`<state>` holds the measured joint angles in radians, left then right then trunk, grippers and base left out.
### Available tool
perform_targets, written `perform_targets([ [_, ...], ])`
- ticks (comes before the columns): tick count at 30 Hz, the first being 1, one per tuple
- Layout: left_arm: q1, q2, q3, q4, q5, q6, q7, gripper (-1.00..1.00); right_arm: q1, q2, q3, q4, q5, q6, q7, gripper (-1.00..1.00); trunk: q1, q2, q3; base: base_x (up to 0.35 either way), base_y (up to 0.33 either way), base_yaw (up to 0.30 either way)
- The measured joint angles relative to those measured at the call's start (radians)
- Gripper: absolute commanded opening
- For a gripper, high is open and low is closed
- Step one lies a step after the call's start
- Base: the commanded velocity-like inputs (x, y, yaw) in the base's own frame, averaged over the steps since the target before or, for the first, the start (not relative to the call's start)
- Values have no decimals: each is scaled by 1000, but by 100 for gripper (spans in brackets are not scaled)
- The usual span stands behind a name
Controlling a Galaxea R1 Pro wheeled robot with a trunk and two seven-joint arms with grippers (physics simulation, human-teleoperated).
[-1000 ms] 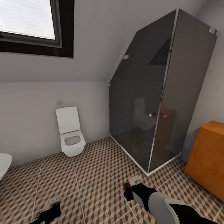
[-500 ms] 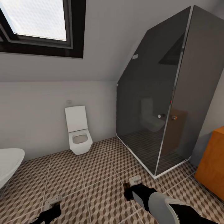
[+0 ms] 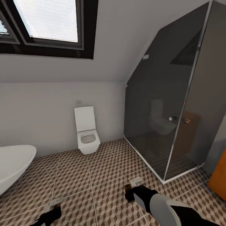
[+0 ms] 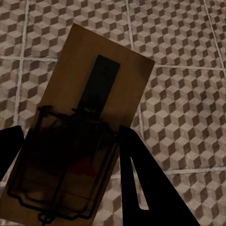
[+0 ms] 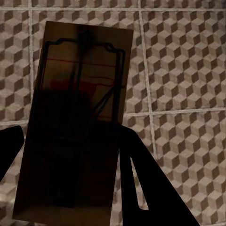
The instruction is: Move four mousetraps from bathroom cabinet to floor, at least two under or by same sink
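Two mousetraps are in hand, one per arm. In the left wrist view a tan mousetrap (image 4: 89, 136) sits clamped between the dark fingers (image 4: 141, 183) of the left gripper (image 4: 70, 181), tilted, with its wire frame toward the gripper and its far end jutting out over the bathroom floor (image 4: 188, 94). In the right wrist view a second mousetrap (image 5: 77, 117) is pinched the same way by the right gripper (image 5: 70, 181), its wire loop and a red mark at the far end, the board standing nearly in line with the fingers (image 5: 141, 188). Both boards hang above the cube-patterned tiles rather than lying on them. From the head view the left gripper (image 3: 51, 208) shows low at the left with a pale board end poking out, and the right gripper (image 3: 133, 188) is ahead of the grey forearm, a pale trap end at its tip. Around them are a white toilet (image 3: 86, 131), a dark glass shower (image 3: 175, 103), a white tub edge (image 3: 14, 163), and a sliver of the orange-brown cabinet (image 3: 219, 179) at the far right. The red marking on each trap is too dim to read as writing.
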<state>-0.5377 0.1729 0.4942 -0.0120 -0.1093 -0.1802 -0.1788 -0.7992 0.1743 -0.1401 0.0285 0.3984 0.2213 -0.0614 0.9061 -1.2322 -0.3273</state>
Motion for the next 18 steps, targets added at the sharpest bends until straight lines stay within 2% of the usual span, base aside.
perform_targets([
  [8,0,0,0,0,1,0,0,-100,0,0,0,0,0,0,0,-100,0,0,0,0,0,266],
  [18,0,-1,0,0,1,0,0,-100,0,0,0,0,1,-7,1,-100,0,0,0,0,0,25],
])
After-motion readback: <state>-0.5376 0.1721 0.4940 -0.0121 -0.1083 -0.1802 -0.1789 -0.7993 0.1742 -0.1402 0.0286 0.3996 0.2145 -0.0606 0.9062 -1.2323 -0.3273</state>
